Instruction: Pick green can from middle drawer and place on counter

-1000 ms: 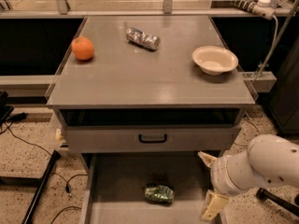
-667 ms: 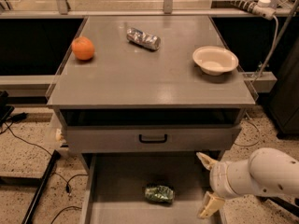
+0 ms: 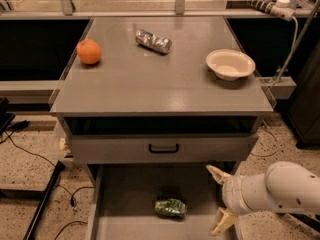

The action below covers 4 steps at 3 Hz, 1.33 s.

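Three things sit on the counter (image 3: pixel 150 86): one orange (image 3: pixel 89 51) near the back left corner, one silver-grey can (image 3: pixel 153 40) lying on its side at the back near the middle, and one pale empty bowl (image 3: pixel 230 64) by the right edge, all well apart from each other. Below the counter's front edge is a single grey drawer front (image 3: pixel 110 149) with one black loop handle (image 3: pixel 163 148). Under that, the middle drawer (image 3: pixel 125 199) is pulled out towards the camera, and it holds one thing, the green can (image 3: pixel 170 208), lying on its side on the flat floor a little right of centre. The gripper (image 3: pixel 220 198) hangs at the drawer's right side, to the right of the green can and apart from it; its two pale fingers (image 3: pixel 218 174) are spread wide with nothing between them. Behind it the white rounded arm (image 3: pixel 280 189) runs off to the right. One white power strip (image 3: pixel 260 3) lies at the top right, and dark cables (image 3: pixel 30 149) trail across the speckled floor on the left
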{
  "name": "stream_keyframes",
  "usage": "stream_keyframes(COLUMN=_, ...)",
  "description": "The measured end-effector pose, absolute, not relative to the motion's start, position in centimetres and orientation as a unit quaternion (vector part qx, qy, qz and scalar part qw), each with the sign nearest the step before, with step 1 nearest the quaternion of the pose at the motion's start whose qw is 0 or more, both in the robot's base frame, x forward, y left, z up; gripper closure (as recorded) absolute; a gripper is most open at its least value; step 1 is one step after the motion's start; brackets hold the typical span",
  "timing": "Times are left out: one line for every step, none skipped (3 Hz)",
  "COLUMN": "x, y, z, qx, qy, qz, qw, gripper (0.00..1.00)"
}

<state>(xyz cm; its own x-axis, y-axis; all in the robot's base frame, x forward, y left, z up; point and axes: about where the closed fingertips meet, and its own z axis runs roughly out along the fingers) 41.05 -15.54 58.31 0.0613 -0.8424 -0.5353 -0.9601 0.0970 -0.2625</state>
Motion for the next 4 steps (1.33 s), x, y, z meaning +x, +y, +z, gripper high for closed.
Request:
stream_keyframes(x=41.0, y=-13.8, z=54.2, qx=-0.676, qy=0.65, qz=0.134, qw=0.321, gripper=0.0)
stream_keyframes(x=41.1, y=-12.5, z=49.3, qx=-0.677, qy=0.635, qz=0.166, qw=0.334, gripper=0.0)
stream_keyframes(x=41.3, y=-11.6, z=45.7, qx=-0.681, qy=0.63, qz=0.173, qw=0.332, gripper=0.0)
stream_keyframes(x=42.2, y=-10.5, z=42.4, qx=-0.68, qy=0.638, qz=0.164, qw=0.321, gripper=0.0)
